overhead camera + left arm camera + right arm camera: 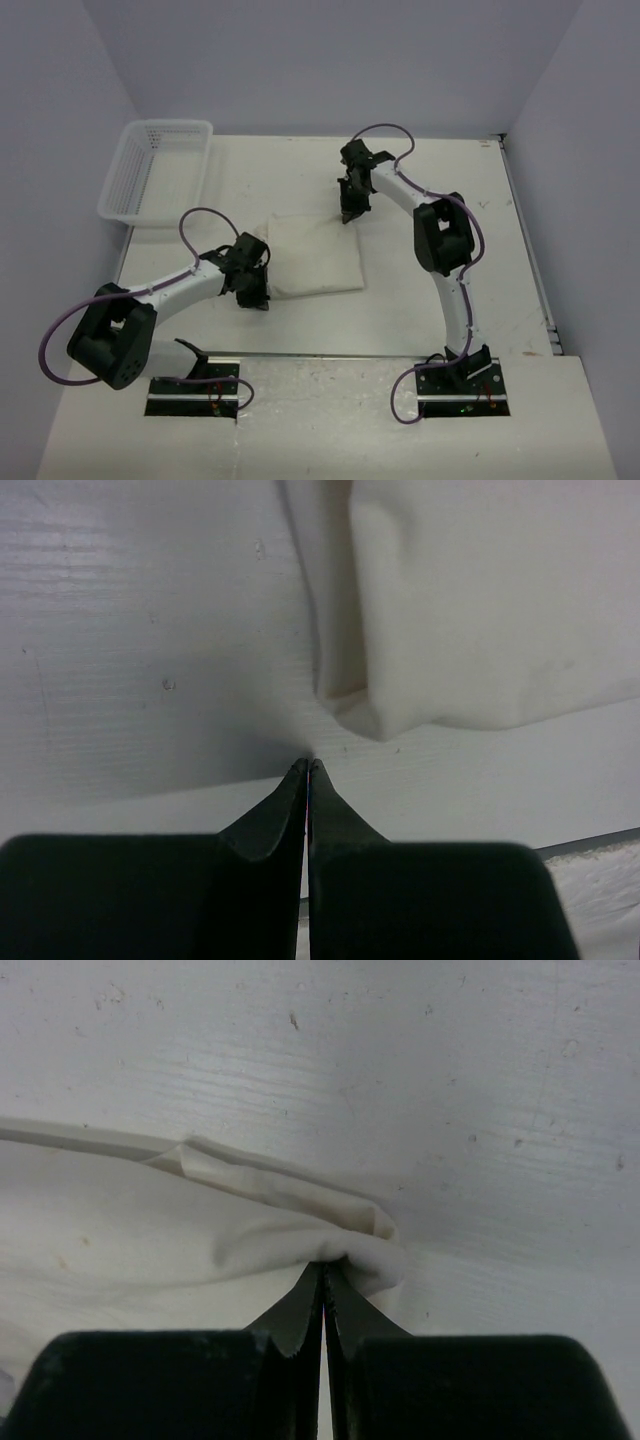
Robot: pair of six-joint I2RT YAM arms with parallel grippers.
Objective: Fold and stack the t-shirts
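We see one folded t-shirt point(312, 258), a pale rectangle lying flat on the table point(450, 190). It is near the basket point(160, 170) but not touching it, just off the basket's near right corner. The left gripper point(254, 297) sits at the shirt's basket-side edge, at the end farther from the basket. In the left wrist view its jaws are pressed together with nothing between them, tips on bare table just short of the cloth corner. The right gripper point(347, 212) is at the shirt's edge away from the basket, at the corner roughly level with the basket's near rim. Its jaws are closed tight as well, tips nosed into the rolled hem. We cannot tell if any cloth is caught; it looks like none. We judge the step as squaring or re-gripping the folded shirt at two opposite corners. To do it well, we open both claws before going in. We slide one finger under all layers, since the hem by the right tips shows several loose plies, then pinch. We move both corners together and low so the fold holds. Risk: a shut tip pushed in only bunches the corner.
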